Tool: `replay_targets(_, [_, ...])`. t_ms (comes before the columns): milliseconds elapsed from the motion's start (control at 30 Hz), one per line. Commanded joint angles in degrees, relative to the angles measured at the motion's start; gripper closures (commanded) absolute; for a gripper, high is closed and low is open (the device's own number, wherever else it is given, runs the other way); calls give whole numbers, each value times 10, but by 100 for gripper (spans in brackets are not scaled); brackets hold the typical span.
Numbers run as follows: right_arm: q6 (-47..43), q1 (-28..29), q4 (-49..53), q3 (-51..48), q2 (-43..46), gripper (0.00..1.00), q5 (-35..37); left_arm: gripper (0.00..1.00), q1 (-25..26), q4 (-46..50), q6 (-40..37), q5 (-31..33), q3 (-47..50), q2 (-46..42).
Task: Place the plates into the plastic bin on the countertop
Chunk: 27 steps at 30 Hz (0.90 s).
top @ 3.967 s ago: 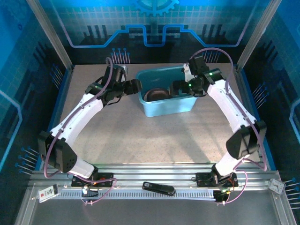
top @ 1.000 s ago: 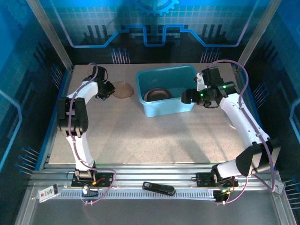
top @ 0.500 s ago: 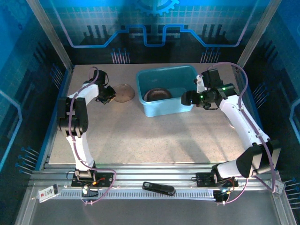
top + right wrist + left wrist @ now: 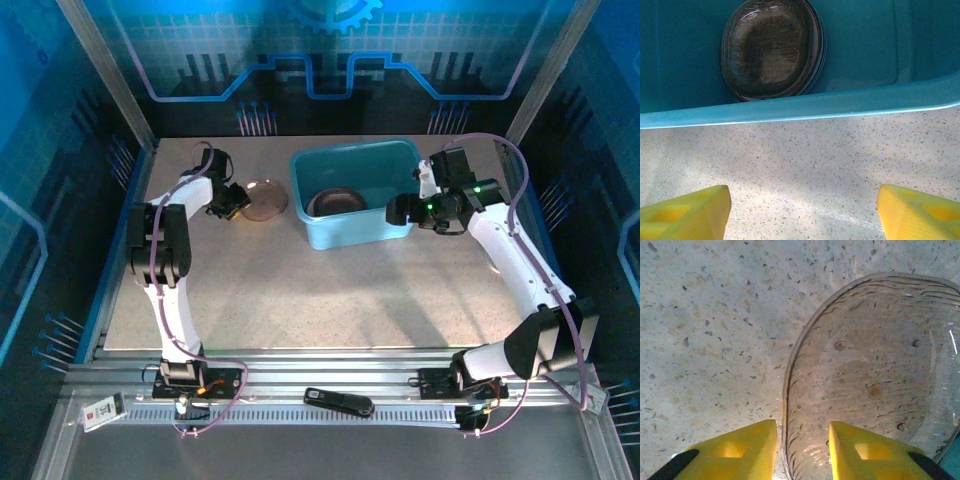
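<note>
My left fingers [image 4: 740,450] sit apart astride the rim of the smoky-brown plate [image 4: 875,380] on the table [image 4: 705,315] beside the teal bin [image 4: 355,228], right fingers [image 4: 685,210] wide open, empty, so a sloppy pinch could skid it away.

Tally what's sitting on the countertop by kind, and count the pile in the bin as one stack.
Teal plastic bin: 1
Smoky-brown plate outside the bin: 1
Plate stack inside the bin: 1
Total: 3
</note>
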<state>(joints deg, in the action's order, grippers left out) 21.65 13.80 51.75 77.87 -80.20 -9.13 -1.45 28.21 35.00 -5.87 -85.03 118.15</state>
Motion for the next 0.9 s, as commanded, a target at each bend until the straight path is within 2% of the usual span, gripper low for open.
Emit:
replay_targets(0, [6,-7,-7,2,-5,22,-10,63,-8,17,-12,-2,-15,14])
replay_targets(200, [5,-7,-6,9,-12,22,-11,56,-8,17,-11,-3,-24,26])
replay_targets(367, [3,-7,-4,16,-18,21,-12,57,-8,31,-16,0,-52,51])
replay_targets(867, [9,0,1,15,-9,22,-5,87,-8,39,-26,-6,-67,65])
